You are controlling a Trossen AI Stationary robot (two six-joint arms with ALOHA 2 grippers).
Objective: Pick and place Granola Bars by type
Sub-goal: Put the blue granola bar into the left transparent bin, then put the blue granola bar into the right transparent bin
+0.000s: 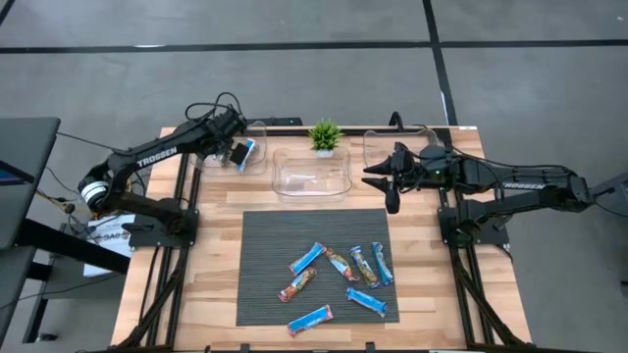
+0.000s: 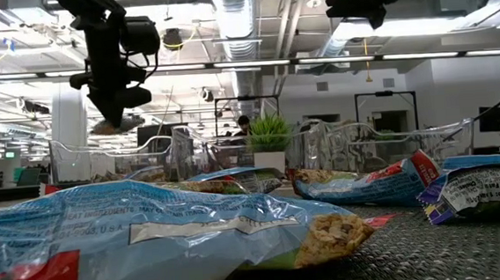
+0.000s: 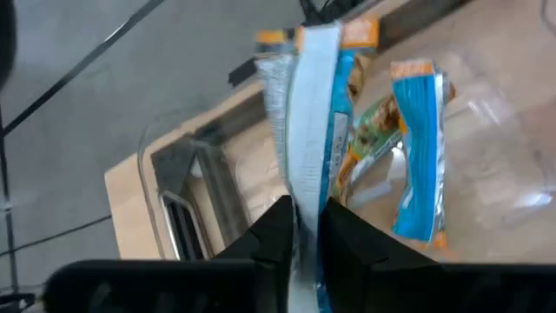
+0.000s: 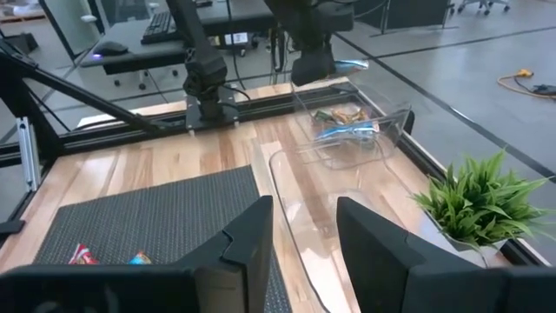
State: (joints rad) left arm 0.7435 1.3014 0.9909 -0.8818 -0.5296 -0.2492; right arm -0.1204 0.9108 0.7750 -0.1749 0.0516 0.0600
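Several Granola Bars (image 1: pixel 341 267) lie flat on the dark mat, mostly blue, some red or multicoloured. My left gripper (image 1: pixel 238 154) hovers over the left clear bin (image 1: pixel 257 165), shut on a blue bar (image 3: pixel 317 130). Other bars, one blue (image 3: pixel 417 156) and one green-yellow (image 3: pixel 373 132), lie in that bin below it. My right gripper (image 1: pixel 373 177) is open and holds nothing. It hangs above the table between the middle bin (image 1: pixel 312 173) and the right bin (image 1: pixel 407 142). In the low view the bars (image 2: pixel 177 233) fill the foreground. My left gripper pinches the blue bar between its two fingers (image 3: pixel 274 235) at one end (image 3: pixel 306 204). The bar is lifted clear and stretches away from the fingertips over the bin. The fingers hide the rest of the contact.
A small green potted plant (image 1: pixel 325 135) stands at the table's far edge behind the middle bin. The three clear bins line the far side of the wooden table (image 1: pixel 216 284). The mat (image 1: pixel 265 245) covers the middle and near part. Arm bases stand at the table's left and right edges.
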